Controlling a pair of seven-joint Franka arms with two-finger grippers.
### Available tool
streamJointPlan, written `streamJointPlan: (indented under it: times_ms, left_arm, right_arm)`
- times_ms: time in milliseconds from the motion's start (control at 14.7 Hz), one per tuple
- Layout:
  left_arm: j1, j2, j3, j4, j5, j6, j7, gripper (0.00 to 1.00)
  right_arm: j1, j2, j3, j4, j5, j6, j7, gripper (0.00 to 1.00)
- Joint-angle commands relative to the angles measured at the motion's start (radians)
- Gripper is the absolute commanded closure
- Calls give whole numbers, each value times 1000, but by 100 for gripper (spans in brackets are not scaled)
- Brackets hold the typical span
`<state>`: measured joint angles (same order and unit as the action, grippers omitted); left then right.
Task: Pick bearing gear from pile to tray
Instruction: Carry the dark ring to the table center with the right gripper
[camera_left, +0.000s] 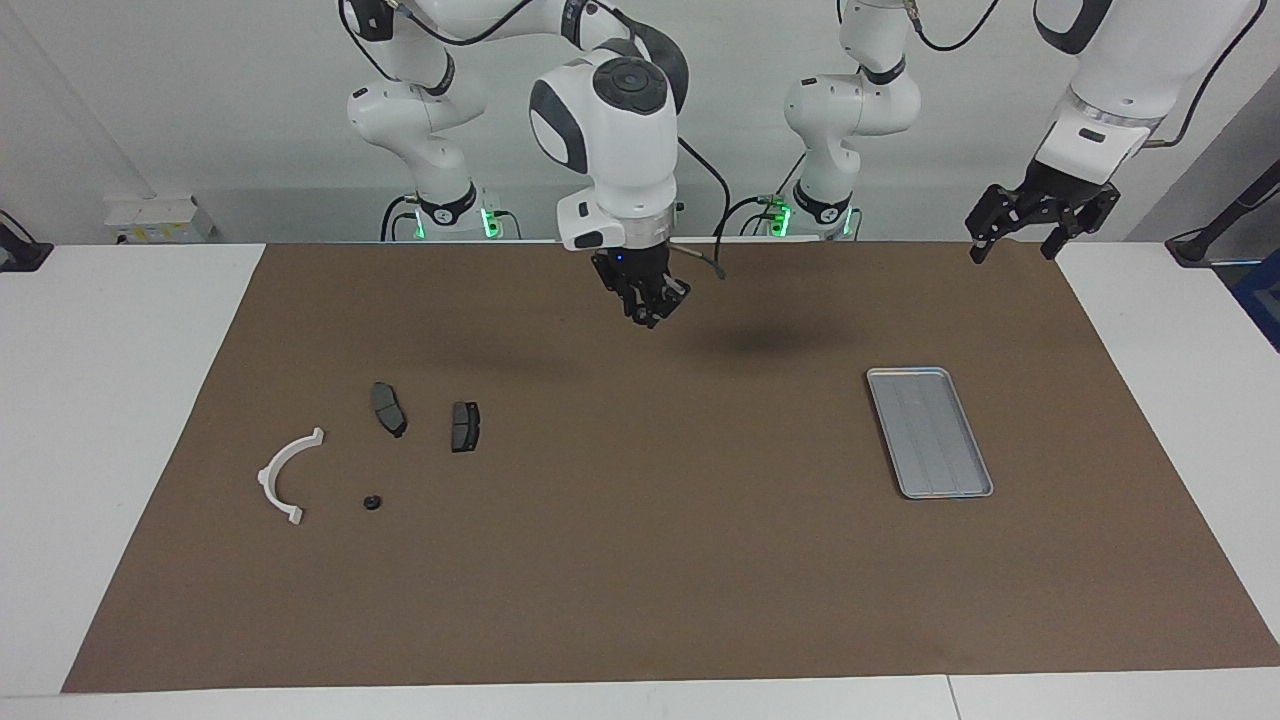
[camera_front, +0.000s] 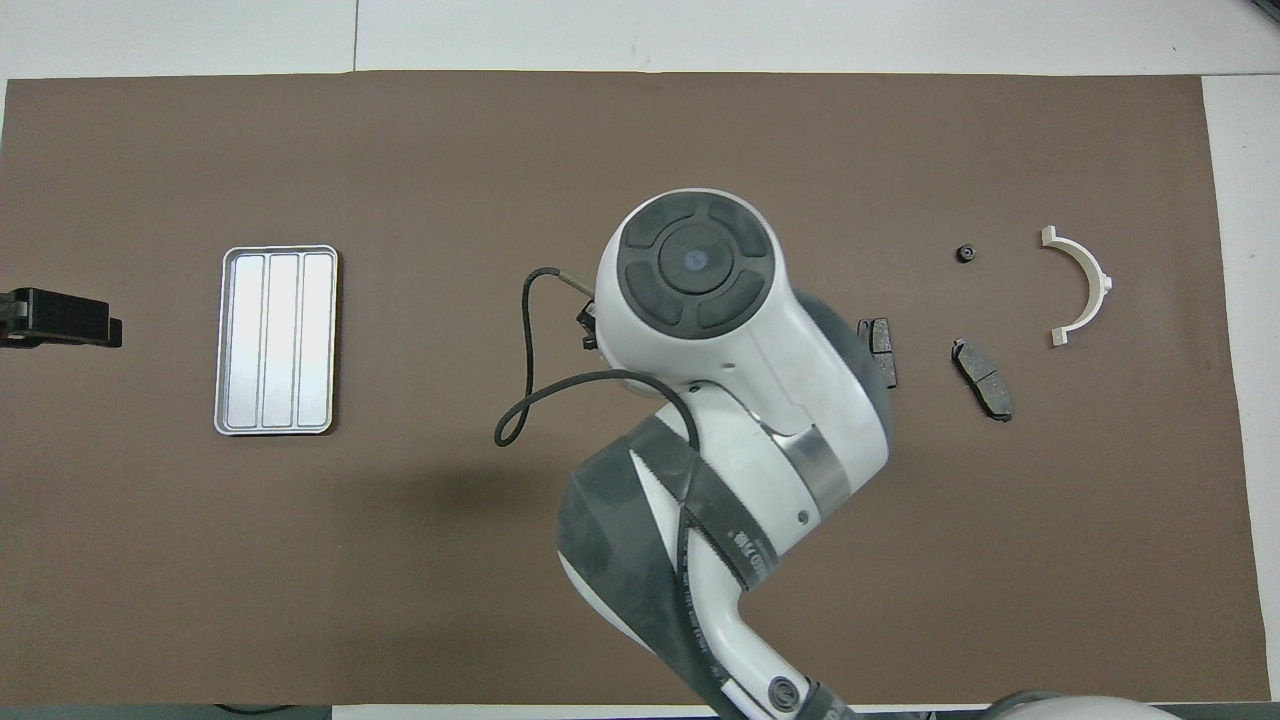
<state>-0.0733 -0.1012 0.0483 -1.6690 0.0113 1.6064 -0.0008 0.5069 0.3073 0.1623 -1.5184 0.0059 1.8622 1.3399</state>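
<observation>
The pile lies toward the right arm's end of the table: a white arc bracket (camera_left: 270, 473) (camera_front: 1100, 280), two dark grey brake pads (camera_left: 388, 408) (camera_left: 465, 426) (camera_front: 982, 378) and one tiny black round bearing gear (camera_left: 372, 502) (camera_front: 965, 253). The silver tray (camera_left: 930, 432) (camera_front: 277, 340) lies empty toward the left arm's end. My right gripper (camera_left: 647, 312) hangs in the air over the bare mat between pile and tray, its fingers partly open; I cannot make out anything between them. In the overhead view its own wrist hides it. My left gripper (camera_left: 1012, 248) (camera_front: 60, 318) waits open, raised over the mat's edge.
A brown mat (camera_left: 640, 560) covers most of the white table. In the overhead view the right arm's wrist (camera_front: 700, 270) hides part of one brake pad (camera_front: 880, 345). A black cable (camera_front: 525, 380) loops off the right wrist.
</observation>
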Motion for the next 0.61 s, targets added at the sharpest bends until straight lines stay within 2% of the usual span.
streamJointPlan:
  times_ms: [0, 272, 409, 545]
  left_arm:
    - [3, -34, 2, -34, -2, 3, -7, 0]
    - [-14, -35, -2, -47, -7, 36, -87, 0]
    - [-25, -54, -8, -89, 1, 46, -84, 0]
    - [-28, -83, -8, -161, 1, 123, -79, 0]
  right_arm:
    - [28, 29, -4, -94, 8, 147, 67, 100]
    - [41, 97, -6, -117, -9, 244, 74, 100]
    - [64, 162, -6, -108, -87, 293, 128, 100]
    - [67, 197, -4, -108, -129, 333, 160, 100]
